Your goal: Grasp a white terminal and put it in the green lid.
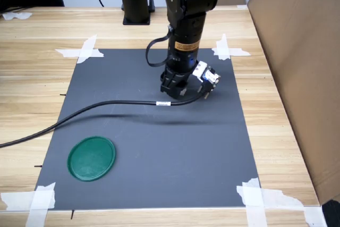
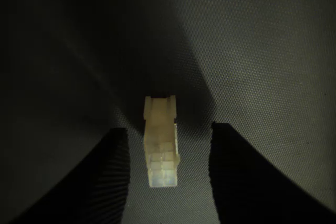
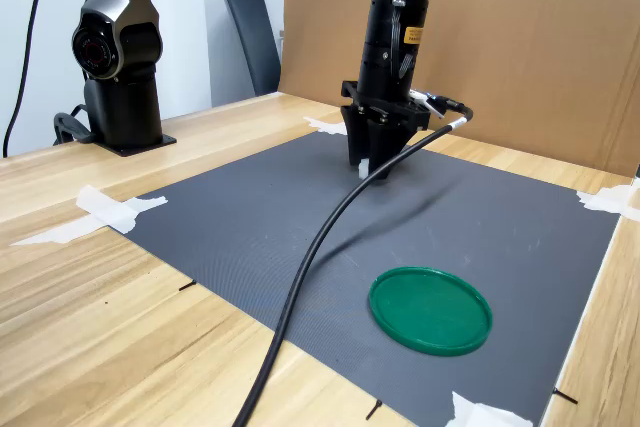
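In the wrist view the terminal [image 2: 161, 142] lies lengthwise between the two dark fingers [image 2: 113, 177], with mat visible on either side of it. Neither finger touches it: a gap of mat shows between each finger and the block, so the jaws stand wide enough to straddle it without gripping. The terminal is pale, slightly translucent, and rests flat on the mat [image 2: 252, 51], one end near the fingertips and the other reaching out past them. The fingers' shadow falls over the mat just beyond the block.

In the second exterior view the gripper [image 3: 368, 161] points straight down at the mat [image 3: 250, 217], and a small white piece, the terminal [image 3: 364, 170], shows at its tip, low against the mat. Whether the tips touch the mat cannot be told. In the first exterior view the gripper [image 1: 173, 90] is seen from above and the terminal is hidden beneath it.

A black cable [image 3: 320, 247] runs from beside the gripper across the mat and off its edge. The lid [image 3: 430, 309] lies flat on the mat well apart from the fingers, toward the mat's near corner in the first exterior view [image 1: 91, 158]. Tape [image 1: 81, 50] holds the mat's corners to the table [image 1: 26, 78]. Farthest from the fingers stands the arm's own black base [image 3: 118, 57] on the table.
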Controlling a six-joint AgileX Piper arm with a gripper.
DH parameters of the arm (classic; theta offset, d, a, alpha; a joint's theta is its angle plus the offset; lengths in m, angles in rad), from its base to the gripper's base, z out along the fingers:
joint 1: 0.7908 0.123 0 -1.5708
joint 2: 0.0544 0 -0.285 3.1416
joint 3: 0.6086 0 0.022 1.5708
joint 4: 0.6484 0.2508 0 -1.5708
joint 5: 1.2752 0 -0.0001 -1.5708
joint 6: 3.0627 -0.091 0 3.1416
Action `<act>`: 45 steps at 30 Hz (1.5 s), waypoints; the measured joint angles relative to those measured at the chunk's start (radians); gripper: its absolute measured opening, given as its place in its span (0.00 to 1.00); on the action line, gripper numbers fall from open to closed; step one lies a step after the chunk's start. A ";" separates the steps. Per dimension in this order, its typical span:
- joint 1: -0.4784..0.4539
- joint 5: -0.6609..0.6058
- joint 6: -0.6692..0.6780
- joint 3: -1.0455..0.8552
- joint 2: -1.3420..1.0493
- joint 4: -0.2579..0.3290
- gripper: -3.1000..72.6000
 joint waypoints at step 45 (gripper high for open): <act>-0.557 -0.195 0.006 0.555 0.209 0.079 0.15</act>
